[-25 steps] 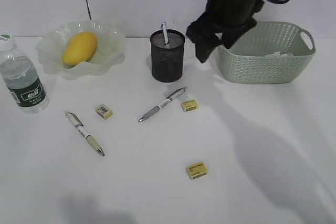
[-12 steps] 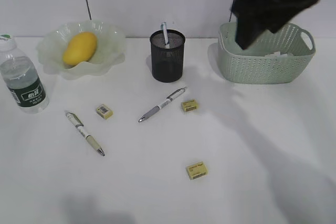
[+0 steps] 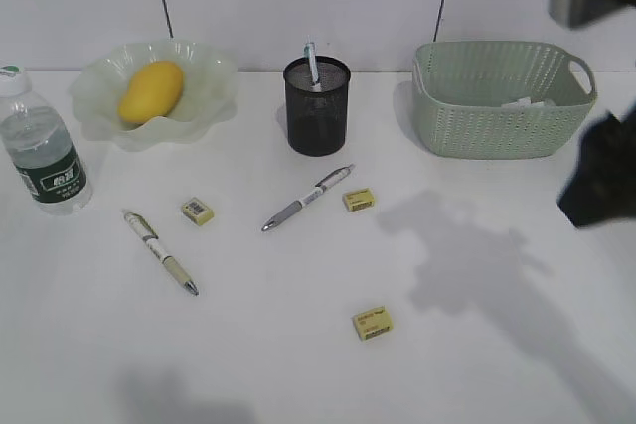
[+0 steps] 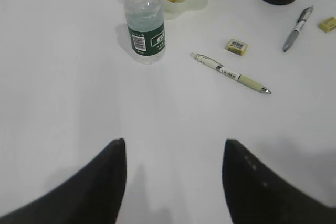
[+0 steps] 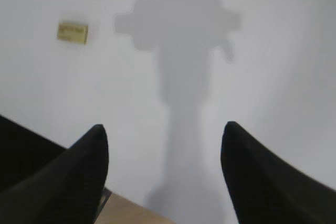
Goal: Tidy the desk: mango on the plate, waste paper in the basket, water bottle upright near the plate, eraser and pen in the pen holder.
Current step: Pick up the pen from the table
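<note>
Exterior view: mango (image 3: pixel 151 91) is sitting on the plate (image 3: pixel 204 106), back left of the desk (image 3: pixel 298 345). Water bottle (image 3: pixel 40 151) is standing upright just left of the plate, w/ a small gap. Pen holder (image 3: pixel 317 106) is holding one pen (image 3: pixel 311 62) upright; basket (image 3: pixel 497 111) at back right is holding the waste paper (image 3: pixel 522 101). Two pens are lying loose, grey pen (image 3: pixel 306 199) near center and beige pen (image 3: pixel 159 250) further left. Three yellow erasers are lying apart: left eraser (image 3: pixel 197 210), middle eraser (image 3: pixel 359 199), front eraser (image 3: pixel 373 323). Right gripper (image 5: pixel 164 142) is hanging over bare desk w/ jaws spread, holding nothing. Left gripper (image 4: pixel 173 156) is likewise gaping wide over the desk, nothing between its fingers.
</note>
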Available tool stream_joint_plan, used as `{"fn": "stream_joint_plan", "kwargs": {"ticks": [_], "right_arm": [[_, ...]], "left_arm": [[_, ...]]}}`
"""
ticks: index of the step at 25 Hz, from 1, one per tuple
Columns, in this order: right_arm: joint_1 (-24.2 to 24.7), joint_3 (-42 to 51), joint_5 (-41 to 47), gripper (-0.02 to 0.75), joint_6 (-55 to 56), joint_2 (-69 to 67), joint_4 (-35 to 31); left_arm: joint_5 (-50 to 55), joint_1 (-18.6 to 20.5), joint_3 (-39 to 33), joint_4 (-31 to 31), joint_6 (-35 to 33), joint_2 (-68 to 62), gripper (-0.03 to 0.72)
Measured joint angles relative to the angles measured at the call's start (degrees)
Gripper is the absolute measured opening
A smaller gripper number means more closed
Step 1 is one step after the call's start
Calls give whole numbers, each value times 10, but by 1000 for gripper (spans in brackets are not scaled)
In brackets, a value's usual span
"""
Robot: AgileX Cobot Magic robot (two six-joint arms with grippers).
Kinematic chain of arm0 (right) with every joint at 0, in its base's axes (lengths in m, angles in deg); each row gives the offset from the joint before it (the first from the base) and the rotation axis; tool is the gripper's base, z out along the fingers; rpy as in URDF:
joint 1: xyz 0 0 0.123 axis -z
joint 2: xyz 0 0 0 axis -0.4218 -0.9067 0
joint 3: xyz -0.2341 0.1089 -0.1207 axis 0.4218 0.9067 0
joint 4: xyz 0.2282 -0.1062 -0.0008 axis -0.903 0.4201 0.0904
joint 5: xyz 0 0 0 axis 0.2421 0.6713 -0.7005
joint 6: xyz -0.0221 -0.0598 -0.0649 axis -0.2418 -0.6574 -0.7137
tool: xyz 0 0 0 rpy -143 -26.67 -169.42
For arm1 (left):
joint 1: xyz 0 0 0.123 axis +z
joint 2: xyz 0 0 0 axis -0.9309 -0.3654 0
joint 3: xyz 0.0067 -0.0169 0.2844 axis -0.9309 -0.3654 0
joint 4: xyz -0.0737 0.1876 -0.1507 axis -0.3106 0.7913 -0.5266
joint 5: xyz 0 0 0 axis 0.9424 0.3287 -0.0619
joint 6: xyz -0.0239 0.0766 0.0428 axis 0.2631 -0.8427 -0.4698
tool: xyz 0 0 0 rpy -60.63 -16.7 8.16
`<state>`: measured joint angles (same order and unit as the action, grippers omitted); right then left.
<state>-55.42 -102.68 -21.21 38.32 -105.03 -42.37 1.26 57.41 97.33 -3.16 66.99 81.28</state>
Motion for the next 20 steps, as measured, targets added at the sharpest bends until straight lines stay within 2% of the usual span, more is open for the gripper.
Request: {"fn": "stream_joint_plan", "kwargs": {"ticks": [11, 20], "right_arm": [[0, 187, -7, 529, 13, 195, -1], [0, 270, -9, 529, 16, 356, -1]], "left_arm": [[0, 0, 0, 0, 0, 0, 444], [0, 0, 0, 0, 0, 0, 444]]}}
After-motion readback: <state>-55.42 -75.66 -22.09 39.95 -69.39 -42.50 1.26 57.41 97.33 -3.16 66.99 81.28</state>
